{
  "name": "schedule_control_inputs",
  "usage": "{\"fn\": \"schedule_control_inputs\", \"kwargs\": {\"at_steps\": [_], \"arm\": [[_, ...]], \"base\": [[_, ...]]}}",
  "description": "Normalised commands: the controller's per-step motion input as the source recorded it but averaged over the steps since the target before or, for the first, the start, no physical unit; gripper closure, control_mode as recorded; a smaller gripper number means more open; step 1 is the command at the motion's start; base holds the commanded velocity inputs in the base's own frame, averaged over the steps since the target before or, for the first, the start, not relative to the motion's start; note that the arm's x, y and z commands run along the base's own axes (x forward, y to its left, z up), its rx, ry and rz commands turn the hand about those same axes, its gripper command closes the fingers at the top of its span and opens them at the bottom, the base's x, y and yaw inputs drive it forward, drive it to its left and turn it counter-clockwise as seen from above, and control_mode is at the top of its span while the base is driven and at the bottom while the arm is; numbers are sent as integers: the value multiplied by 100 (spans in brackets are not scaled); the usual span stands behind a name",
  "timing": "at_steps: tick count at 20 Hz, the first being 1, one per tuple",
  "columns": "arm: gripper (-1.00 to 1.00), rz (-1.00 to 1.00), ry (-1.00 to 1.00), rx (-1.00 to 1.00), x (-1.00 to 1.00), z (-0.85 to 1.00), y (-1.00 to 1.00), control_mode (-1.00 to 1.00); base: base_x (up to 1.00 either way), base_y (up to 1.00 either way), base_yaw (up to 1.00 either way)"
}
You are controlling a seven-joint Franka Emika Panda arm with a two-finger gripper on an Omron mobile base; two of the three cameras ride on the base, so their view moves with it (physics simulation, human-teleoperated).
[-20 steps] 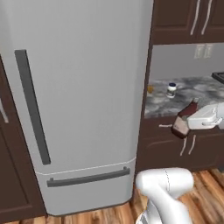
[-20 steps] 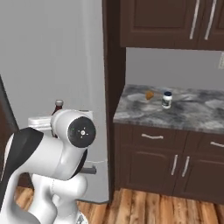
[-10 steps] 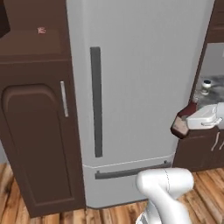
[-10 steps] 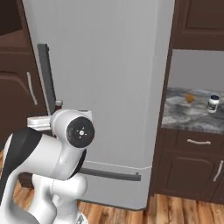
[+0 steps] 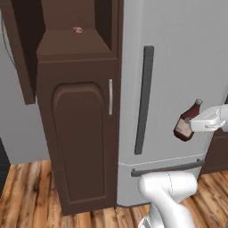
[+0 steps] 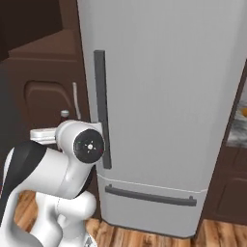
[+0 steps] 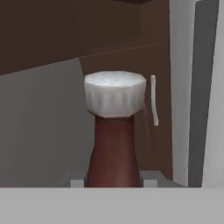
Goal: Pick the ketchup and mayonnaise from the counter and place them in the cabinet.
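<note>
My pincer [image 5: 192,127] clamps the ketchup [image 5: 185,123], tilted, beside the fridge [image 5: 178,67]. Swinging toward the cabinet [image 5: 78,133], I risk knocking it loose.

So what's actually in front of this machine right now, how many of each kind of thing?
Ketchup bottles: 1, the ketchup, held in the end effector
Fridges: 1, the grey fridge
Tall brown cabinets: 1, the cabinet, upper door open
Small reddish items on the cabinet's niche shelf: 1, too small to identify
Total: 4
</note>
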Motion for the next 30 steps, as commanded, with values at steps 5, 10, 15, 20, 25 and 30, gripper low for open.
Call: {"fn": "schedule_control_inputs", "kwargs": {"at_steps": [5, 10, 15, 20, 25, 30], "arm": [[100, 0, 0, 0, 0, 0, 0, 100], [100, 0, 0, 0, 0, 0, 0, 100], [100, 0, 0, 0, 0, 0, 0, 100], [100, 0, 0, 0, 0, 0, 0, 100], [100, 0, 0, 0, 0, 0, 0, 100], [100, 0, 0, 0, 0, 0, 0, 100]], "base": [[0, 62, 0], [2, 28, 6], [1, 13, 18], [6, 16, 27], [8, 17, 10], [23, 1, 0]]}}
